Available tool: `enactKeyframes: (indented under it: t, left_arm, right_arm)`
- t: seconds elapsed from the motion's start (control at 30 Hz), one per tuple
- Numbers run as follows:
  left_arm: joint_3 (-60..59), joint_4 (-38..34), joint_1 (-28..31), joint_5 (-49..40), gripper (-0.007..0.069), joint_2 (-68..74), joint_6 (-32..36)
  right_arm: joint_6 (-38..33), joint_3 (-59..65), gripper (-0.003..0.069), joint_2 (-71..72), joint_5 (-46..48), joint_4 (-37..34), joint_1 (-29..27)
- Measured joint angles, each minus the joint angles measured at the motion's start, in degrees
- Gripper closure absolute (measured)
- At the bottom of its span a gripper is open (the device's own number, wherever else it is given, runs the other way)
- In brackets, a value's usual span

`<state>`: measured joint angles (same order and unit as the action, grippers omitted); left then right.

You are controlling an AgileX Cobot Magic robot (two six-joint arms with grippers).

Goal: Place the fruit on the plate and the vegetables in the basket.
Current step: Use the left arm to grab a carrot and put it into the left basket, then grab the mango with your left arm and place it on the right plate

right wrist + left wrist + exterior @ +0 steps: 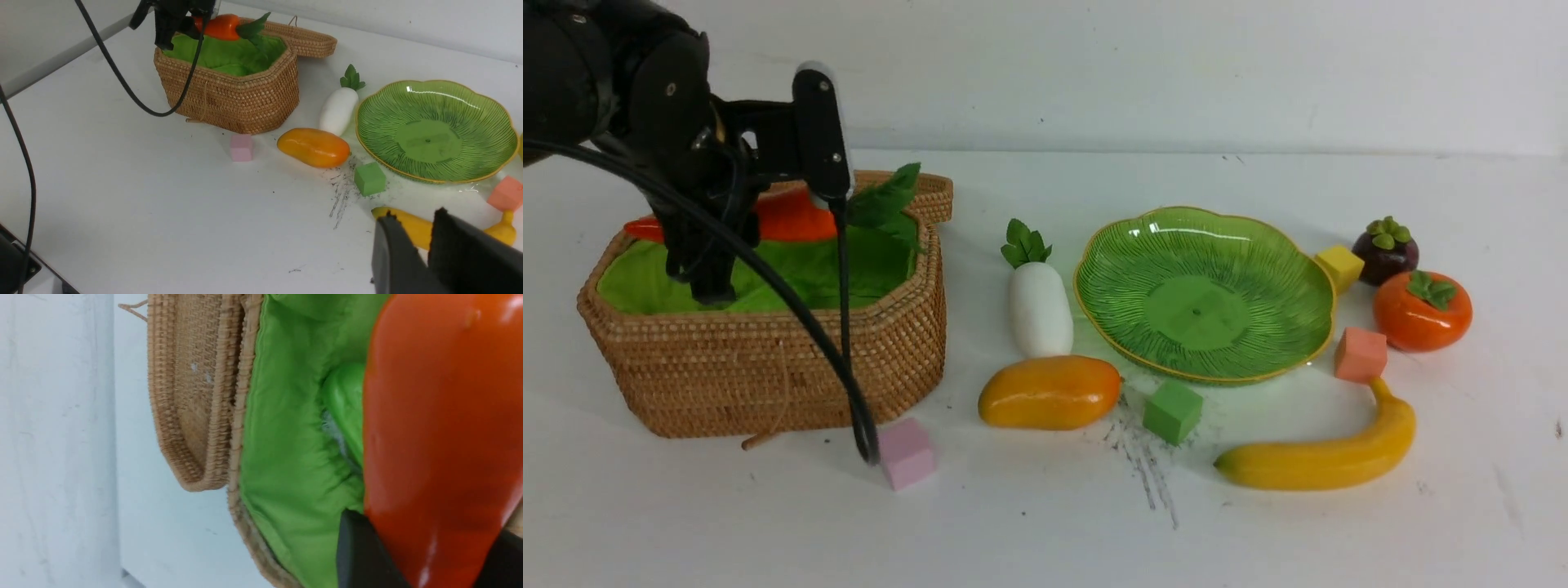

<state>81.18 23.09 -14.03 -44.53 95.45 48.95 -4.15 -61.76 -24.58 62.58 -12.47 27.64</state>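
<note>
The carrot (788, 219) hangs level over the open basket (768, 367), above its green lining, leaves toward the basket's right rim, clamped between the dark fingers of the left gripper (429, 528). The woven lid (931, 196) lies folded back behind the basket. Just right of the basket the radish (1040, 306) lies on the table (686, 506), and the mango (1049, 392) sits off the basket's front right corner, with a pink cube (907, 453) close to that corner. Farther right of the basket, past the radish, is the plate (1201, 310), bare. Farthest from the basket lie the banana (1323, 457), persimmon (1421, 314) and mangosteen (1384, 253). The right gripper (413, 216) is held high, well short of the banana, well right of the basket, jaws narrowly parted and holding nothing.
</note>
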Motion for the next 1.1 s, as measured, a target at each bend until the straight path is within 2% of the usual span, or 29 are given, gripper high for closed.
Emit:
enactKeyframes:
  t: [0.1, 0.37, 0.43, 0.67, 0.8, 0.93, 0.97, 1.0, 1.1]
  left_arm:
    - [0.0, 1.4, 0.0, 3.4, 0.036, 1.6, -0.9]
    - [0.0, 2.2, 0.0, 5.9, 0.0344, 3.0, -10.6]
    - [0.0, 2.3, 0.0, 5.9, 0.0298, 3.0, -12.3]
    - [0.0, 2.3, 0.0, 5.1, 0.0027, 2.0, -17.8]
    - [0.0, 0.4, -0.1, 2.7, -0.0012, 0.0, -21.0]
    - [0.0, -9.7, -2.7, 1.4, 0.0067, -2.8, -23.4]
    - [0.0, -13.0, -4.6, 1.0, 0.0136, -3.3, -22.6]
    - [0.0, -15.1, -6.3, 0.4, 0.0172, -3.5, -21.5]
    - [0.0, -21.3, -12.8, -2.4, 0.0382, -3.6, -17.1]
  right_arm:
    - [0.0, 0.0, 0.051, 0.0, 0.0, 0.0, 0.0]
    - [0.0, 0.0, 0.051, 0.0, 0.0, 0.0, 0.0]
    - [0.0, 0.0, 0.051, 0.0, 0.0, 0.0, 0.0]
    - [0.0, 0.0, 0.0505, 0.0, 0.0, 0.0, 0.0]
    - [0.0, 0.0, 0.0502, 0.0, 0.0, 0.0, 0.0]
    - [-0.2, 0.0, 0.0502, 0.0, 0.0, 0.0, 0.0]
    - [-0.2, 0.0, 0.0501, 0.0, 0.0, 0.0, 0.0]
    - [-0.2, 0.0, 0.0501, 0.0, 0.0, 0.1, 0.0]
    - [-0.2, 0.0, 0.0498, 0.0, -0.1, 0.1, 0.0]
